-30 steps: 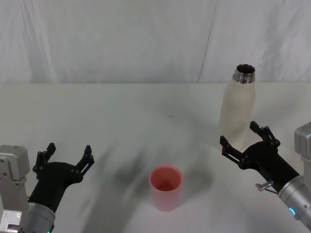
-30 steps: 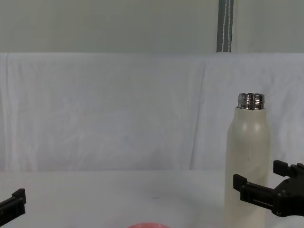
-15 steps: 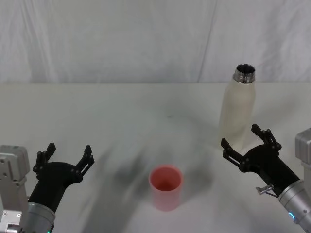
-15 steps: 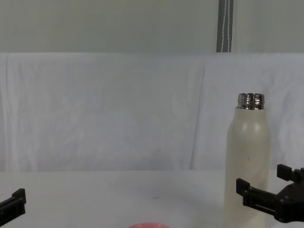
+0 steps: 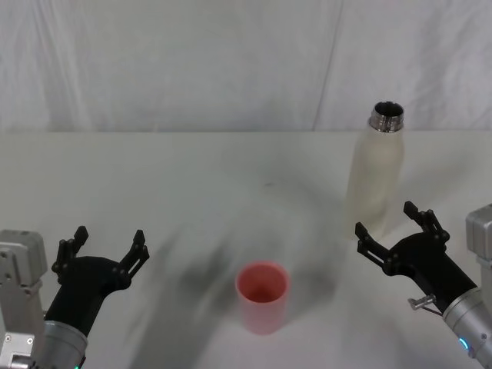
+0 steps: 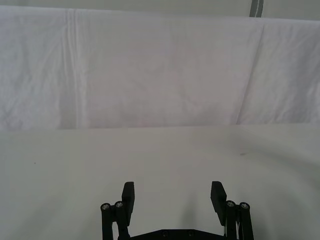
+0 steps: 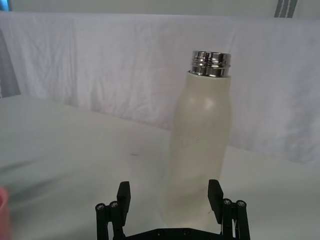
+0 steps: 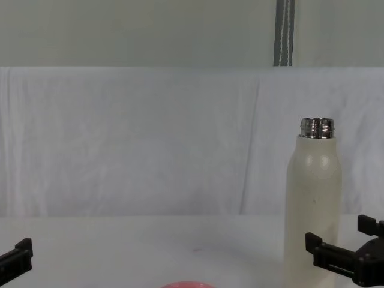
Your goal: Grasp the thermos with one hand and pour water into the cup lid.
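Thermos [image 5: 376, 173] is standing upright at the table's [image 5: 192, 177] right rear, uncapped. Right gripper [image 5: 394, 225] is hovering just before its base, fingers spread, touching nothing. Pink cup lid [image 5: 262, 296] is sitting near centre front. Left gripper [image 5: 104, 244] is idling front-left, fingers apart.

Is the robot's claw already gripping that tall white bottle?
No, the right gripper is open, short of the thermos, which stands free on the table.
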